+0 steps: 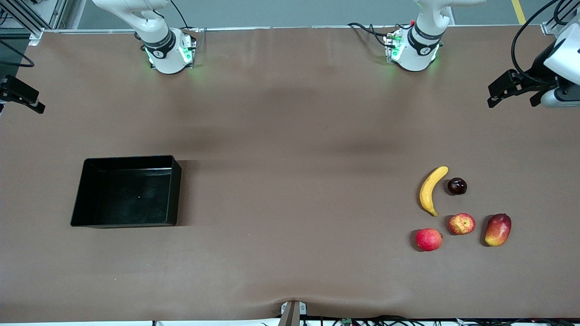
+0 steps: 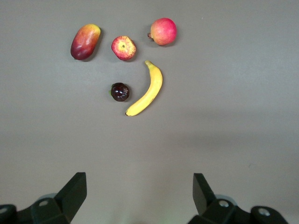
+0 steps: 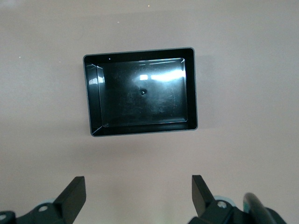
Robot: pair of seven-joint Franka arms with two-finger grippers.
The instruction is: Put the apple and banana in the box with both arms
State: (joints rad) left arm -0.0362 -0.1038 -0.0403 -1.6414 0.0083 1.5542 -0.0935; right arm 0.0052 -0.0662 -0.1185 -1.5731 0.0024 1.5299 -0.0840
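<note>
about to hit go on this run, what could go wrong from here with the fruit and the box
1. The apple sits close between a pinkish-red fruit and a mango, so the open left pincer could take or knock the wrong one.
2. The banana lies beside a dark fruit, easily bumped.
3. The box sits toward the right arm's end, so fruit must be carried a long way.

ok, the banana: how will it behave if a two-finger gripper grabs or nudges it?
The banana lies flat on its curved side, so it will probably pivot, not roll. Its skin looks smooth and may slip between narrow fingers. A nudge could knock the dark round fruit close beside it.
</note>
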